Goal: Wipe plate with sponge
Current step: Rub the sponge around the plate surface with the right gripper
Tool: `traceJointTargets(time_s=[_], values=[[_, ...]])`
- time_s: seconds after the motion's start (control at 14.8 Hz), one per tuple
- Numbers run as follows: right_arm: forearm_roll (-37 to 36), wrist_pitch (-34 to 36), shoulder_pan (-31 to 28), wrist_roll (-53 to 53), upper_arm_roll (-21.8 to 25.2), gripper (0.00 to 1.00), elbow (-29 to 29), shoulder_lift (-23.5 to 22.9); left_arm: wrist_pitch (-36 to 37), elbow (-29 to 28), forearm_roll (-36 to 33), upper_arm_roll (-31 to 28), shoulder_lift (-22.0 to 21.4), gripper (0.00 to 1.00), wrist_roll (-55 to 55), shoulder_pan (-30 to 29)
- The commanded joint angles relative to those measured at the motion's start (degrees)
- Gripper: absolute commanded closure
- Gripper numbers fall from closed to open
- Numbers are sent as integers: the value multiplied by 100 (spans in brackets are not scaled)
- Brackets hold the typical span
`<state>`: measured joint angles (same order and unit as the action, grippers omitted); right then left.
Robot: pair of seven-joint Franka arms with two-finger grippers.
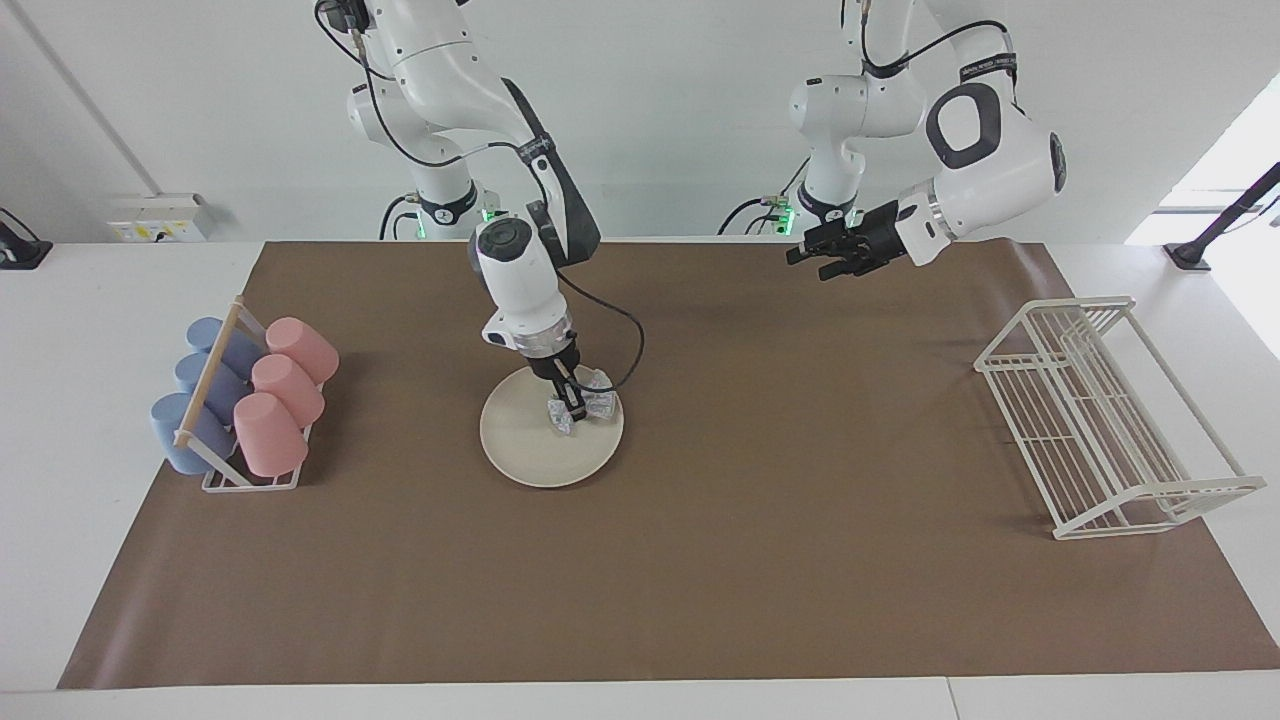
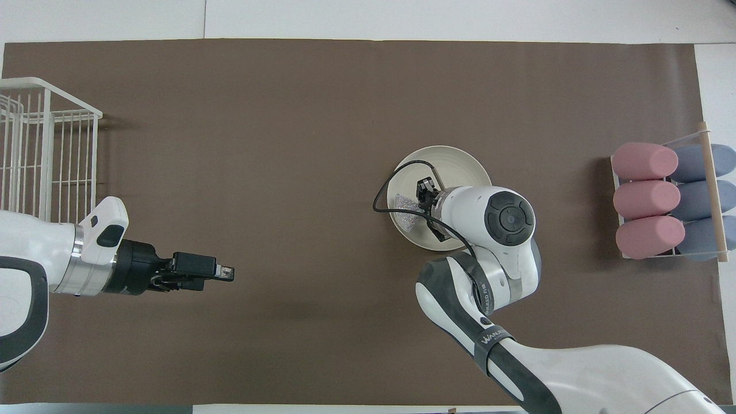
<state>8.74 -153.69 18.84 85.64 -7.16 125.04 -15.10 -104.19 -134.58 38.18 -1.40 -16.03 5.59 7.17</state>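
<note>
The right hand (image 1: 570,398) pinches the sponge (image 1: 585,408) against the plate (image 1: 520,445). Wiping looks barely begun. The left hand (image 1: 815,255) waits spread.

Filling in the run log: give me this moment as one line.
right gripper: shut on sponge, pressing it on plate | left gripper: open, empty, waiting above mat

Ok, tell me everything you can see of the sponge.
The sponge is a small, silvery, glittery mesh pad, pinched at its middle so both ends flare like a bow. The right claw is shut on that pinched waist and holds it down on the cream plate, on the part of the plate toward the left arm's end of the table. From overhead, only one shiny end shows beside the wrist.
</note>
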Motion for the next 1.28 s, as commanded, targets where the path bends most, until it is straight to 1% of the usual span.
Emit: traceJointTargets(time_s=[0.0, 0.13, 0.34, 0.54, 0.67, 0.74, 1.15, 1.21], values=[[-48, -372, -283, -573, -31, 100, 152, -169, -408, 98, -1107, 78, -23, 0, -461, 74], [-48, -372, -486, -1039, -31, 100, 231, -169, -435, 160, -1628, 114, 11, 0, -515, 74], [-48, -372, -697, -1497, -31, 100, 258, -160, -435, 213, -1954, 122, 47, 0, -550, 65], [-48, -364, -820, -1830, -23, 100, 258, -160, -444, 265, -1973, 131, 56, 0, -1032, 65], [-48, -364, -1048, -2173, -31, 100, 258, -169, -435, 345, -1981, 131, 99, 0, -1489, 74], [-48, -364, -1075, -2236, -31, 100, 258, -169, -435, 362, -1990, 131, 100, 0, -1552, 74], [14, -390, -970, -1982, -40, 100, 293, -160, -427, 371, -1990, 149, 100, 0, -1552, 74], [23, -407, -831, -1877, -49, 100, 293, -160, -427, 371, -1990, 157, 100, 0, -1561, 74]])
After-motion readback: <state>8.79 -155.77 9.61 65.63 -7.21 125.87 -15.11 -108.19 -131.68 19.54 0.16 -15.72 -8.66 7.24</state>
